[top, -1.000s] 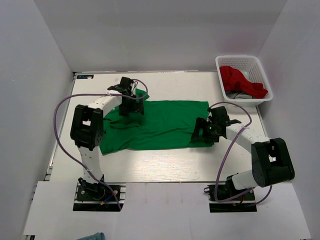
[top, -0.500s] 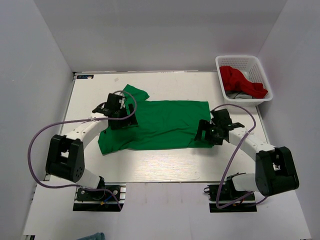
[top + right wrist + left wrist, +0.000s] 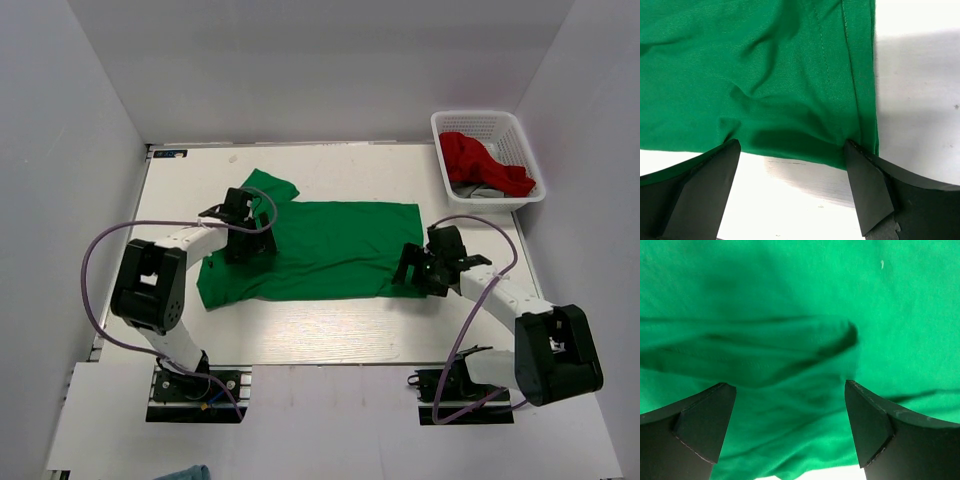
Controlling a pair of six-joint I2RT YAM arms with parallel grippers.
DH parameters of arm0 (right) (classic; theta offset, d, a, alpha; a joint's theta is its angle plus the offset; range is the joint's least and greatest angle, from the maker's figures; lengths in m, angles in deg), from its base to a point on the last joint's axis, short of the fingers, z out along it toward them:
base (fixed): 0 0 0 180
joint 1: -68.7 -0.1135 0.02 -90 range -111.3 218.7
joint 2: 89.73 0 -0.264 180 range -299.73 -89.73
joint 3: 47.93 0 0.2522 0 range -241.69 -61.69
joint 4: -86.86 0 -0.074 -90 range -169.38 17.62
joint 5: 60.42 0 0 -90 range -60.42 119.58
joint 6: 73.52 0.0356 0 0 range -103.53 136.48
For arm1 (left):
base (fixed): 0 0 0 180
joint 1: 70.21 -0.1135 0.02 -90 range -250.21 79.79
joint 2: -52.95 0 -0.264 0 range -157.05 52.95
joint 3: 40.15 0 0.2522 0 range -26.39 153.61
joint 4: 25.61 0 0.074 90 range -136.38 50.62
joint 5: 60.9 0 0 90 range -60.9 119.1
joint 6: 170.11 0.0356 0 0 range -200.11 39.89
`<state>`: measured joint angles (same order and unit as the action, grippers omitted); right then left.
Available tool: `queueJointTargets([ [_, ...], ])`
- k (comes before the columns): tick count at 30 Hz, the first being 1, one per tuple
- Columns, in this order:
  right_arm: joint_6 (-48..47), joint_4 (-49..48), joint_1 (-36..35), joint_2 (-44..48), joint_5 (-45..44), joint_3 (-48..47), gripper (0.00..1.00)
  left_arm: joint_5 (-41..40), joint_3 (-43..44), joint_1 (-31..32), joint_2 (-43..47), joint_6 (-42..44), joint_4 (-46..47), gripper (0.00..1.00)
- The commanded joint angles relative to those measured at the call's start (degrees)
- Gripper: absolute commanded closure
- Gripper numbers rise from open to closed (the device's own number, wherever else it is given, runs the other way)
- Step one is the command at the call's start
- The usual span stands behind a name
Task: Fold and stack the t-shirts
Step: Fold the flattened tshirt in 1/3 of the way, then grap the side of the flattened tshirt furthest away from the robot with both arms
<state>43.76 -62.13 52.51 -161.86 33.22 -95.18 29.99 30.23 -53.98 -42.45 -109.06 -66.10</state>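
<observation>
green shirt (image 3: 330, 250) — spread flat | left gripper (image 3: 789, 386) — jaws wide apart over its sleeve end | right gripper (image 3: 792, 143) likewise, at its hem corner | red shirt (image 3: 482, 160) in basket (image 3: 440, 128)

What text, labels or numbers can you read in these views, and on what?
No text can be read.
Dark sticker at the table's far left corner: too small to read.
Green shirt: plain, no print or tag shows in any view.
Red shirt in the basket: no print shows.
</observation>
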Motion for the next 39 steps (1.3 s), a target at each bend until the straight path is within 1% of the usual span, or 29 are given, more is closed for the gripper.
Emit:
queueJointTargets([
  [1, 0.57, 5.5, 0.28, 0.51, -3.38, 1.59, 0.1, -3.26, 4.89, -0.41, -1.71, -0.32, 1.67, 0.01],
  [7, 0.49, 6.47, 0.28, 2.26, -3.38, 1.59, 0.1, -7.38, 11.66, -0.41, -5.76, 1.43, 3.34, 0.01],
  [9, 0.66, 7.17, 0.28, 3.05, -5.57, 1.68, 0.1, -8.79, 14.81, -0.41, -7.86, 2.14, 3.34, 0.01],
  [14, 0.31, 8.23, 0.19, 5.25, -6.28, 1.42, 0.1, -8.19, 20.8, -0.41, -13.58, 3.37, 4.04, 0.01],
  [17, -1.18, 8.58, 0.19, 6.57, -5.31, 0.72, 0.1, -6.87, 26.42, -0.41, -15.87, 3.37, 2.03, 0.01],
  [20, -2.15, 8.84, 0.1, 9.8, -6.01, -1.48, 0.1, -6.86, 28.28, -0.41, -14.65, 3.9, 2.63, 0.01],
  [23, -2.33, 8.85, 0.1, 12.88, -10.22, -4.64, 0.1, -6.25, 29.15, -0.41, -12.71, 5.92, 5.88, 0.01],
  [25, -3.2, 7.54, 0.19, 13.95, -12.51, -6.66, 0.1, -9.13, 31.08, -0.41, -13.41, 6.45, 5.19, 0.01],
  [26, -3.29, 6.92, 0.36, 14.39, -14.26, -8.32, 0.1, -12.11, 34.49, -0.41, -15.85, 6.45, 2.84, 0.01],
  [28, -3.47, 6.56, 0.1, 13.52, -16.54, -9.73, 0.1, -15.28, 39.15, -0.41, -17.44, 6.45, 1.25, 0.01],
  [29, -1.9, 6.56, 0.28, 12.99, -17.52, -11.23, 0.1, -16.95, 44.49, -0.41, -21.2, 6.45, -2.07, 0.01],
  [30, -0.76, 6.48, 0.19, 12.12, -20.75, -11.94, 0.1, -19.41, 47.5, -0.41, -23.41, 7.23, -3.76, 0.01],
  [31, -0.31, 6.04, 0.28, 11.67, -21.3, -12.9, 0.1, -20.39, 53.1, -0.93, -25.52, 7.24, -5.26, 0.01],
  [32, -0.22, 5.43, 0.28, 11.5, -21.74, -13.43, 0.1, -22.05, 55.76, -0.94, -29.72, 7.76, -7.36, 0.01],
  [34, 0.22, 2.18, 0.36, 11.06, -21.75, -13.53, 0.1, -22.07, 62.43, -0.94, -33.7, 8.29, -8.0, 0.01],
  [35, 0.13, 1.04, 0.45, 10.88, -21.66, -14.05, 0.1, -22.07, 64.12, -1.54, -35.37, 8.3, -8.0, 0.01],
  [37, 0.05, 1.11, 0.36, 9.13, -21.92, -15.01, 0.1, -18.82, 68.16, -2.25, -39.75, 8.3, -7.47, 0.01],
  [39, -0.39, 1.81, 0.28, 7.29, -22.71, -16.42, 0.1, -15.75, 69.5, -2.78, -41.79, 7.77, -5.98, 0.01],
])
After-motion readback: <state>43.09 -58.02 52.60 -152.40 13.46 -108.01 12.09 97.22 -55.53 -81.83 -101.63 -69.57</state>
